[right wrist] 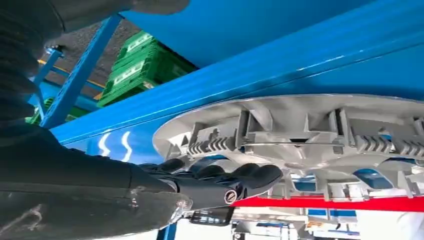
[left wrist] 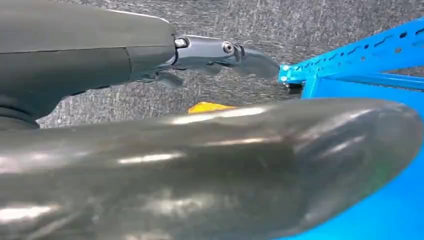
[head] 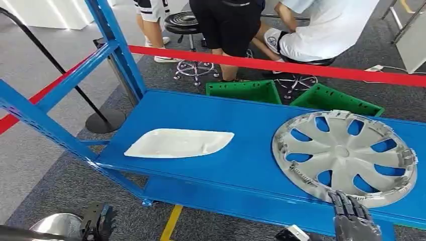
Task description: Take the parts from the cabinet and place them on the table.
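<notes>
A blue shelf (head: pixel 241 125) of the cabinet serves as the landmark. On its right part lies a silver hubcap (head: pixel 344 156), inner side up, its near rim reaching the shelf's front edge. The right hand (head: pixel 354 216) comes up at that front edge, its dark fingers (right wrist: pixel 240 177) lying close together against the hubcap's near rim among the clips; whether they actually clamp the rim cannot be told. On the shelf's left part, well apart from the hubcap, lies a flat white part (head: pixel 179 143) with one pointed end. The left hand (head: pixel 98 221) hangs low, below and in front of the shelf's left corner over the grey carpet, fingers (left wrist: pixel 225 52) stretched out with nothing in them. Behind the shelf stand green crates (head: pixel 296 95) on the floor, a red barrier tape (head: pixel 281 66) runs across, and people (head: pixel 281 25) sit on stools beyond it.
</notes>
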Action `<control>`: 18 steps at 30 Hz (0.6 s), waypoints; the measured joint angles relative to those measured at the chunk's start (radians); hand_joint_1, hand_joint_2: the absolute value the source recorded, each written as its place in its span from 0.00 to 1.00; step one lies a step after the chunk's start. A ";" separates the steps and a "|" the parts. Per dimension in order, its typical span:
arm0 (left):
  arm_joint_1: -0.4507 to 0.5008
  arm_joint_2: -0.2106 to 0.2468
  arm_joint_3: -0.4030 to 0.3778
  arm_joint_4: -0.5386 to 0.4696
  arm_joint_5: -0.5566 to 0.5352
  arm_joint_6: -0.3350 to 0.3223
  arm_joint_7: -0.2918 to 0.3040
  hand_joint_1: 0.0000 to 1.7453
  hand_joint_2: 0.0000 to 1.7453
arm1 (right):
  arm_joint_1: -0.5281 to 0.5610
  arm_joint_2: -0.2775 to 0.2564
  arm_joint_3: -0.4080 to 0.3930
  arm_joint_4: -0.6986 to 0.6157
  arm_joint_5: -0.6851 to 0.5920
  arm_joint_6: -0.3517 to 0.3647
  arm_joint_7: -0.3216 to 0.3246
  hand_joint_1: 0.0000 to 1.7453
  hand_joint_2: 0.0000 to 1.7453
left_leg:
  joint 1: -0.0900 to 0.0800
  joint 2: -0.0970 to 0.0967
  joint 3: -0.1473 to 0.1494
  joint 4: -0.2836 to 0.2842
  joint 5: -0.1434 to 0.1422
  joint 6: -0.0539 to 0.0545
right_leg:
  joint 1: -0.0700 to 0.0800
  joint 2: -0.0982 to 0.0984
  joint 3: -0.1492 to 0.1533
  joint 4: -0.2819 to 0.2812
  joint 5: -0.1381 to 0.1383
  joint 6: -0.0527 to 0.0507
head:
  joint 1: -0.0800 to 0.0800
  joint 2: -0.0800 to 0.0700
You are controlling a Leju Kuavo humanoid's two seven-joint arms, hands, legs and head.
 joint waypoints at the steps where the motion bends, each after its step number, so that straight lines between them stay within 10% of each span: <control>1: 0.000 0.000 0.000 0.000 0.000 0.000 0.000 0.00 0.00 | 0.001 0.000 -0.001 -0.001 0.000 0.000 0.000 0.00 1.00 | 0.000 0.000 0.000 0.000 0.000 0.000 | 0.000 0.000 0.000 -0.001 0.001 0.000 | 0.000 0.000; 18: 0.001 -0.008 0.002 0.000 -0.006 -0.007 -0.002 0.00 0.00 | 0.027 0.000 -0.090 -0.054 0.061 0.084 -0.023 0.00 1.00 | -0.002 0.000 0.000 0.000 0.001 0.001 | -0.004 0.000 0.002 -0.004 0.005 0.005 | 0.000 0.000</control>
